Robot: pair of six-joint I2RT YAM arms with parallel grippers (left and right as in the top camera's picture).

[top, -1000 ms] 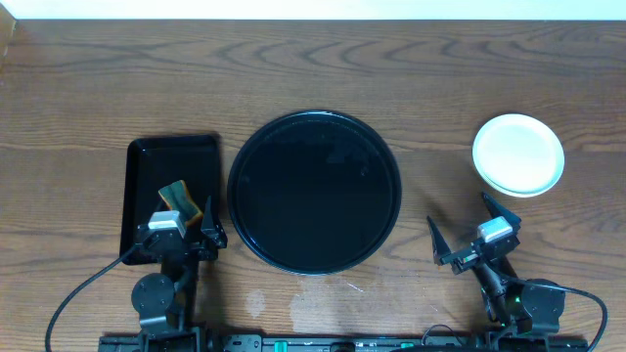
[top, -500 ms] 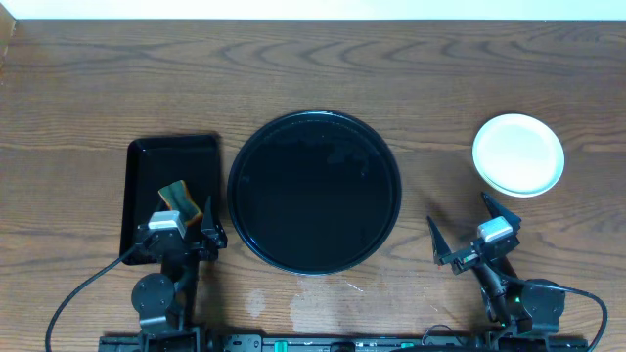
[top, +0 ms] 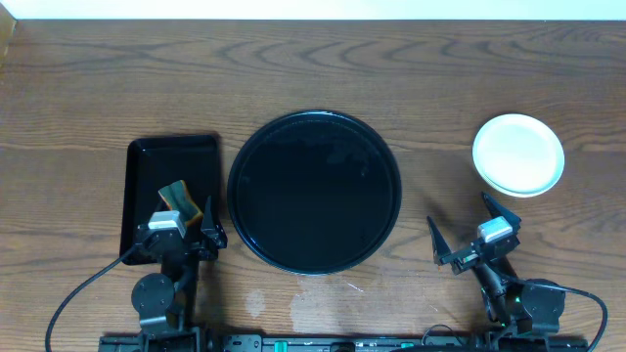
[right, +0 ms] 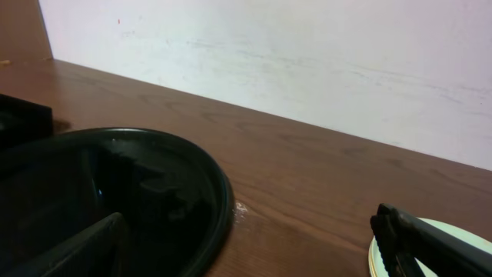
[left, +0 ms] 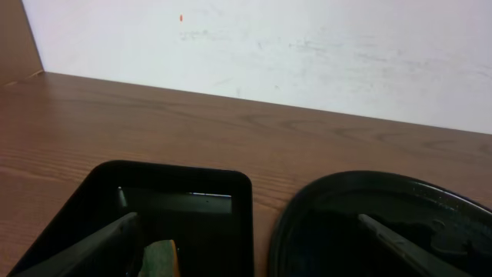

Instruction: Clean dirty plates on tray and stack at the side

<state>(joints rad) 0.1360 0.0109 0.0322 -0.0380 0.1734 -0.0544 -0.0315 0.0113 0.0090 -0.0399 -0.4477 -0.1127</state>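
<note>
The plates point(top: 518, 154), round, shallow and pale, lie stacked flat and face up on the wooden table point(top: 411, 68). They are at 2 o'clock from the glossy round black tray point(top: 313, 191), well apart from it. Being round, they show no long axis. The left gripper point(top: 178, 205) and the right gripper point(top: 458, 210) both stand wide apart and hold nothing. A sponge point(top: 179, 198) lies in the rectangular tray point(top: 147, 166) at 9 o'clock.

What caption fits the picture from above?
Round black tray bare, plates stacked at right, sponge in small tray at left; left gripper and right gripper open.
</note>
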